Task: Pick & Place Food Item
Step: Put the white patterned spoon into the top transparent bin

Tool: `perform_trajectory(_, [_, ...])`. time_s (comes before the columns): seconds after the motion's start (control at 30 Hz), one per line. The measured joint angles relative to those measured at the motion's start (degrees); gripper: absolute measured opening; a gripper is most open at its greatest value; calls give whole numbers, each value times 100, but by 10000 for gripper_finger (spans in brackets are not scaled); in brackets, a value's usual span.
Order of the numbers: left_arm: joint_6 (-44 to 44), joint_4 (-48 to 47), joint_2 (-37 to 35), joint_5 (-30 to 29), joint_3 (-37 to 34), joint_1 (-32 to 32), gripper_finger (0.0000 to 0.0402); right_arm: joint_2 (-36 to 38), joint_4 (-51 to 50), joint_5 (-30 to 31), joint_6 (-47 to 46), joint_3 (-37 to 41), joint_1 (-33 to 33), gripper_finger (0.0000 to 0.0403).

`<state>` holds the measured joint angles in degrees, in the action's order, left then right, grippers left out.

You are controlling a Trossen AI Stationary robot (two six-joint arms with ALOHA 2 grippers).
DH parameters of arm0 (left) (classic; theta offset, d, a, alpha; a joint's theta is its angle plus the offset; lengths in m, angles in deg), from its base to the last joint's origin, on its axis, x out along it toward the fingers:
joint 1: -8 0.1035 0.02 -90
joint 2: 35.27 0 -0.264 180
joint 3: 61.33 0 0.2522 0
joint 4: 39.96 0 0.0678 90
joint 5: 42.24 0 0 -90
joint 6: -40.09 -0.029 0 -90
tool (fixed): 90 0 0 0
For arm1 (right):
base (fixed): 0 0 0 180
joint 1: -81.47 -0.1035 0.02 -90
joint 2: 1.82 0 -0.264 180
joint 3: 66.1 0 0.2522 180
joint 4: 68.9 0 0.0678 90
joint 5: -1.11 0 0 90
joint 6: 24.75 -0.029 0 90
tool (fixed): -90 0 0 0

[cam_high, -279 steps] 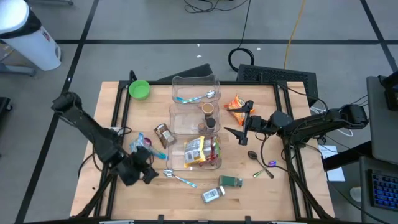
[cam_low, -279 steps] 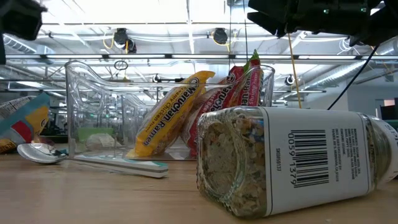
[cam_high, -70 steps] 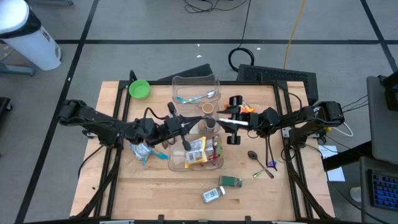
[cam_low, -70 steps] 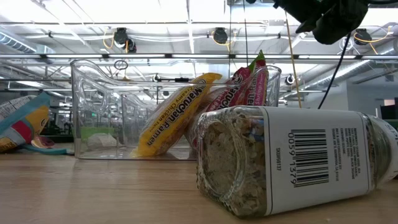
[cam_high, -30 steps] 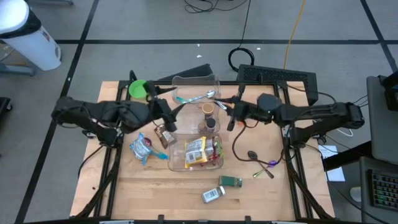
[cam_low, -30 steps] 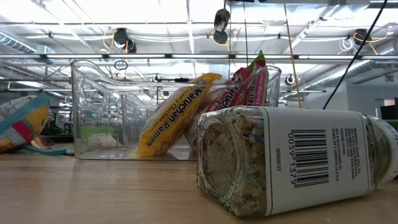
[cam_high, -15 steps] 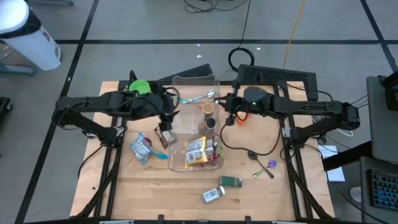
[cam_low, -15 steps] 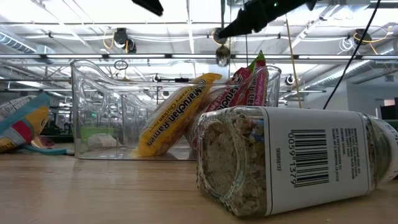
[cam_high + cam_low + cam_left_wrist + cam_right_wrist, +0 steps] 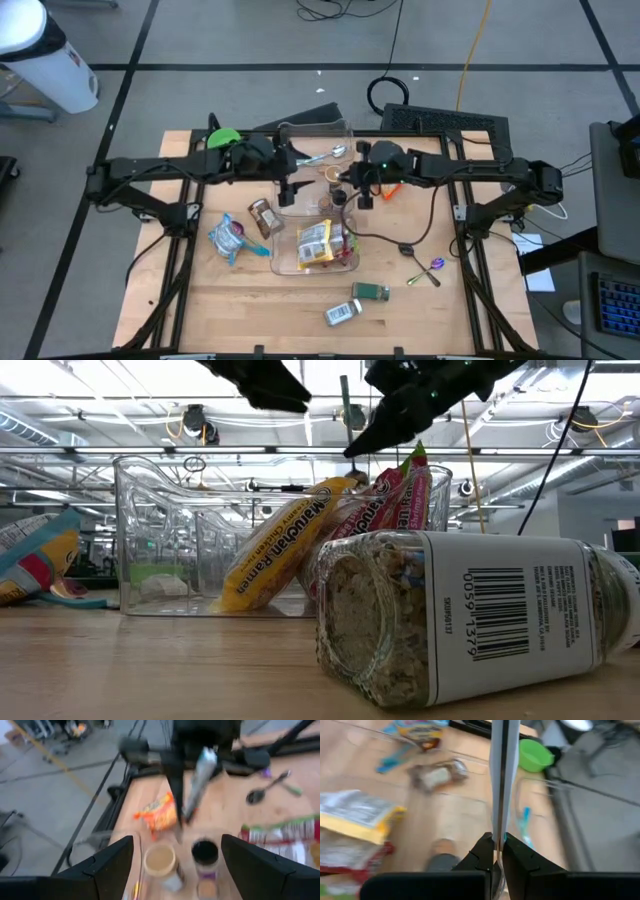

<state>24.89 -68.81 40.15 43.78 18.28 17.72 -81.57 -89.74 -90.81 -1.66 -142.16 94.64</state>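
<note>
Oddly for a food-item task, what the right gripper [image 9: 361, 192] holds is a spoon [image 9: 499, 780]: its jaws are clamped tight on the thin metal neck near the bowl, which hangs over the clear bin [image 9: 283, 130]. I judge this a handover step. The next move would be to bring the two grippers together, so that the left one takes the spoon.

The left gripper [image 9: 290, 187] hovers over the bin's middle compartment with its fingers spread wide and nothing between them. From its wrist view it looks down on two small round jars, one with a tan lid [image 9: 160, 858] and one with a dark lid [image 9: 205, 852], standing side by side. Either may be the food item meant; I cannot tell which. Taking the spoon calls for a careful approach with the jaws astride its handle, clear of the other gripper, which is close by.

The bin is rigid, glossy, see-through plastic with rounded corners. Crinkly ramen packs [image 9: 275, 545], yellow and red, lean in its near compartment. An orange snack bag [image 9: 159, 814] lies on the pale wooden table [image 9: 230, 300] beside the bin, probably soft foil, though it is blurred. A glass spice jar [image 9: 470, 620] rests on its side nearby.
</note>
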Motion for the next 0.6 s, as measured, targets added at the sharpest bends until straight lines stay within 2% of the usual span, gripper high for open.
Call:
perform_trajectory(0.17, [-29,440,396,540,-7,94,310,-177,119,-534,-250,-1,-11,9])
perform_trajectory(0.33, [-122,901,723,807,-4,49,310,-331,280,-864,-355,-4,-11,9])
perform_trajectory(0.6, [18,1254,745,1448,-4,50,310,-364,349,-884,-402,0,-11,9])
